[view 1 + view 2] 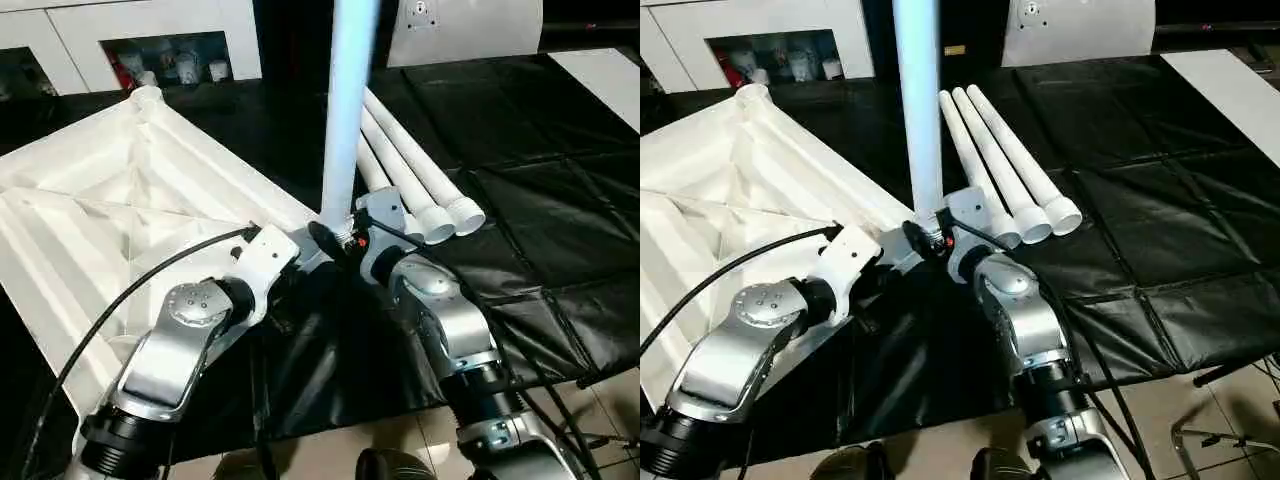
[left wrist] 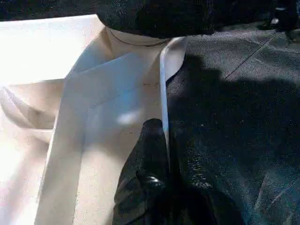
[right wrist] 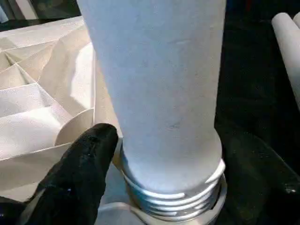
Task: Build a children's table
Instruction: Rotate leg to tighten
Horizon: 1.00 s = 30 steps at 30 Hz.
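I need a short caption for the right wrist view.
White table leg standing upright, threaded end entering the tabletop's corner socket.

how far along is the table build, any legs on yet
Done: the table top lies underside up on the black mat. In hand: one upright leg stands in the near corner socket, its threads showing in the right wrist view, so it looks not fully screwed in; the right gripper is at its base, the left gripper shut on the top's rim. Left: three legs lie on the mat.
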Available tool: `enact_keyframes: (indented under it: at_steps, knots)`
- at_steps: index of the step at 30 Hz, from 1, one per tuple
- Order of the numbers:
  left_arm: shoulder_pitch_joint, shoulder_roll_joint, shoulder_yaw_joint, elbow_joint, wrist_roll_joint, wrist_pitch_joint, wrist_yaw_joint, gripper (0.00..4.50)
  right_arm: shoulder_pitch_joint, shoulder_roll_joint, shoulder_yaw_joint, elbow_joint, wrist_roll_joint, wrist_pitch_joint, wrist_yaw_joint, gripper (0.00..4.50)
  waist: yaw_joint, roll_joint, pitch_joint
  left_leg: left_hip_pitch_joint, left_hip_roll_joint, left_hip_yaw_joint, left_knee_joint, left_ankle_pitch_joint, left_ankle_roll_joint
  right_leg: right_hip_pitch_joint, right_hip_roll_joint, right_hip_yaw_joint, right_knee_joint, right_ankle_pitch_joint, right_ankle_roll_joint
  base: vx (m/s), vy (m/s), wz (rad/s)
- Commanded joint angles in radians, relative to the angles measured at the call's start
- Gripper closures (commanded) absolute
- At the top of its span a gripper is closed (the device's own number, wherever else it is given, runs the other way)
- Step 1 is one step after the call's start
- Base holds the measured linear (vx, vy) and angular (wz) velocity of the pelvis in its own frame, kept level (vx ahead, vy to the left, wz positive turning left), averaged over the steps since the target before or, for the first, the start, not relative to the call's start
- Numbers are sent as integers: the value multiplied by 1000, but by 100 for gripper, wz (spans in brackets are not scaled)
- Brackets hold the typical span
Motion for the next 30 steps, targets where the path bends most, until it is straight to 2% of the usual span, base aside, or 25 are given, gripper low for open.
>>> enact_keyframes:
  at_steps: [1,4,7,8,9,11,13,17,18,19,22,23,26,29,30]
  knots:
    - [-25,21,-28,20,1,-42,-26,450,38,5,62,13,15,21,50,53,0,6,-49,11,62,-29,-61,-120,66,39,-91,64,-75,-41,-215,0,0,0]
    - [-15,89,-30,56,-6,-126,-94,450,63,-54,31,-63,53,-1,124,21,2,6,-51,13,62,-29,-60,-121,59,40,-92,66,-76,-45,-201,0,0,0]
    - [-12,124,-32,72,-16,-166,-142,450,83,-103,31,-109,68,-6,195,5,4,5,-55,11,63,-29,-59,-83,73,43,-89,64,-68,23,-205,0,0,0]
    - [-11,163,-35,98,-24,-214,-191,450,104,-168,38,-157,84,-4,282,5,3,6,-60,11,63,-29,-56,-58,83,44,-90,65,-61,69,-212,0,0,0]
    - [-11,178,-36,111,-27,-231,-209,450,112,-195,43,-174,89,-1,314,5,6,5,-64,11,60,-28,-50,-30,98,46,-86,63,-57,123,-213,0,0,0]
    - [-10,213,-47,137,-35,-305,-271,450,126,-248,45,-200,98,-8,374,5,4,5,-63,6,60,-29,-47,-7,126,46,-86,61,-51,182,-219,0,0,0]
    - [-12,247,-54,164,-42,-366,-326,450,131,-292,32,-220,117,-8,426,5,4,2,-62,5,59,-29,-48,-29,141,47,-89,59,-56,152,-228,0,0,0]
    - [-17,294,-67,197,-59,-451,-412,450,129,-356,29,-238,139,-11,508,5,6,3,-61,8,65,-28,-50,-53,130,44,-91,61,-58,88,-242,0,0,0]
    - [-16,321,-71,213,-99,-497,-509,450,121,-411,53,-247,148,-2,595,5,8,2,-62,10,64,-28,-49,-51,131,44,-90,61,-57,88,-245,0,0,0]
    - [-17,329,-73,216,-114,-507,-546,450,116,-425,65,-244,145,-5,621,5,10,7,-63,11,64,-27,-48,-44,133,44,-90,61,-55,102,-251,0,0,0]
    - [-18,335,-74,218,-127,-514,-577,450,111,-436,75,-241,141,-8,642,5,13,5,-65,11,64,-25,-45,-25,142,43,-89,61,-50,136,-263,0,0,0]
    - [-32,356,-96,238,-133,-557,-636,450,91,-459,110,-224,124,-30,686,5,15,4,-64,10,65,-25,-45,-26,147,42,-92,61,-50,136,-269,0,0,0]
    - [-40,363,-106,253,-134,-579,-659,450,82,-468,124,-215,119,-38,705,5,19,4,-64,11,67,-24,-45,-40,142,42,-92,60,-51,105,-267,0,0,0]
    - [-59,378,-129,283,-127,-625,-704,450,50,-473,148,-175,105,-62,745,5,24,5,-64,12,67,-24,-46,-62,123,40,-93,61,-52,70,-271,0,0,0]
    - [-67,381,-136,295,-122,-640,-716,450,36,-472,155,-157,103,-69,764,21,24,4,-64,11,68,-25,-47,-65,119,42,-93,61,-52,66,-269,0,0,0]
